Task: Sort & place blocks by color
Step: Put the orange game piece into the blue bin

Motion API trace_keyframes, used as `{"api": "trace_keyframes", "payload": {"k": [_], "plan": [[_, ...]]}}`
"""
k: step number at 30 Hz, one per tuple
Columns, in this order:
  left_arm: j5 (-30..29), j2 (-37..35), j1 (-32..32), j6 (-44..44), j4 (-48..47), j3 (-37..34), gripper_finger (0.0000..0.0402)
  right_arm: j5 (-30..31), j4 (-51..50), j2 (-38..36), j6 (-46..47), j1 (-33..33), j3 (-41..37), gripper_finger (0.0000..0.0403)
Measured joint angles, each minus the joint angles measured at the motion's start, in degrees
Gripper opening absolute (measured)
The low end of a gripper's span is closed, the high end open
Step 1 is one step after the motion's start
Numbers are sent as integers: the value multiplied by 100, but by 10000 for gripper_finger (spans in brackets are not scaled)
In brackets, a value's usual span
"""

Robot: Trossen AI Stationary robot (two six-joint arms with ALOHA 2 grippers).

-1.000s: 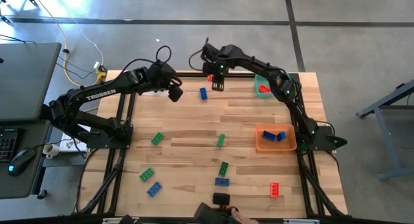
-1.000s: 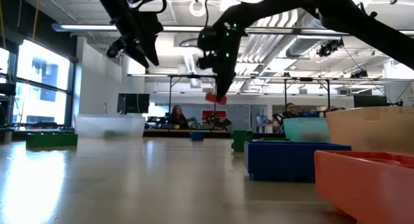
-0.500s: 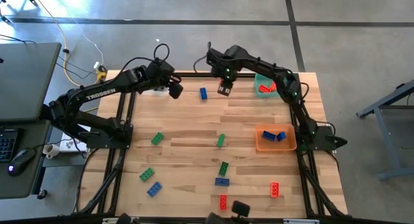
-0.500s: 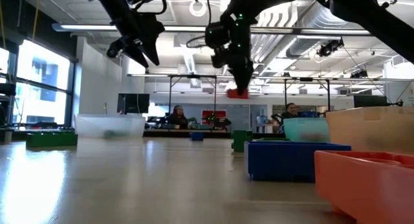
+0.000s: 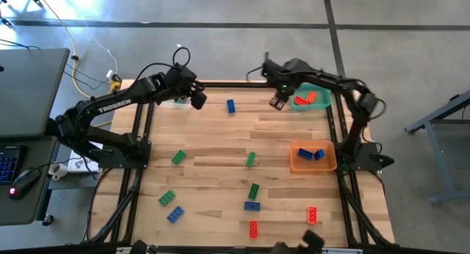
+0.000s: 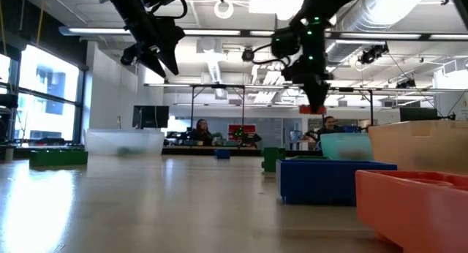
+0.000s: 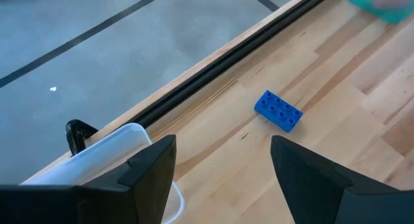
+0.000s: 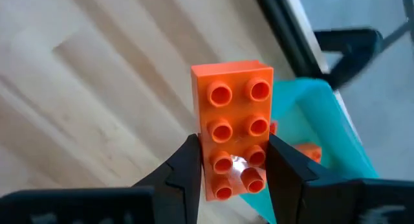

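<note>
My right gripper (image 5: 277, 102) is high above the table's far right part, beside the teal tray (image 5: 317, 105), and is shut on a red studded brick (image 8: 233, 101). In the low view the brick (image 6: 310, 108) shows under the right gripper (image 6: 313, 98). My left gripper (image 5: 197, 100) hangs open above the far left part, near the clear tray (image 7: 123, 143), touching nothing. A blue brick (image 7: 278, 111) lies flat on the wood ahead of it. More green, blue and red bricks lie scattered on the near half. My right gripper pinches the red brick between its two fingers (image 8: 187, 172), one on each long side, at the end of the brick nearer the wrist (image 8: 223, 169). The fingers point down from above. The brick is lifted clear, its other end reaching past the fingertips and its studs facing the wrist camera.
The teal tray holds red bricks (image 5: 301, 100). The orange tray (image 5: 296, 164) at the right edge holds blue bricks (image 5: 311, 154). Loose bricks: four green (image 5: 250, 159), three blue (image 5: 252, 205), two red (image 5: 311, 215). Black rails frame the table.
My right gripper has carried the red brick from the middle of the far edge toward the table's right, up to the teal tray, staying shut on it. My left gripper has kept its place.
</note>
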Motion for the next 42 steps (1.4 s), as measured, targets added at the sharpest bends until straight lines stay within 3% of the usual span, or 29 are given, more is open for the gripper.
{"api": "trace_keyframes", "payload": {"k": [11,31,36,42], "plan": [[4,2,0,0,-2,0,241,312,1334,-1303,918,-947,-1547,109],[-32,2,0,149,-7,2,262,-373,2083,-1317,1902,-1987,-2785,109],[271,2,-19,109,-292,0,272,-294,2105,-1317,1916,-2037,-2901,110],[721,2,-101,-58,-866,0,273,-109,2213,-1317,2051,-2039,-2894,181]]}}
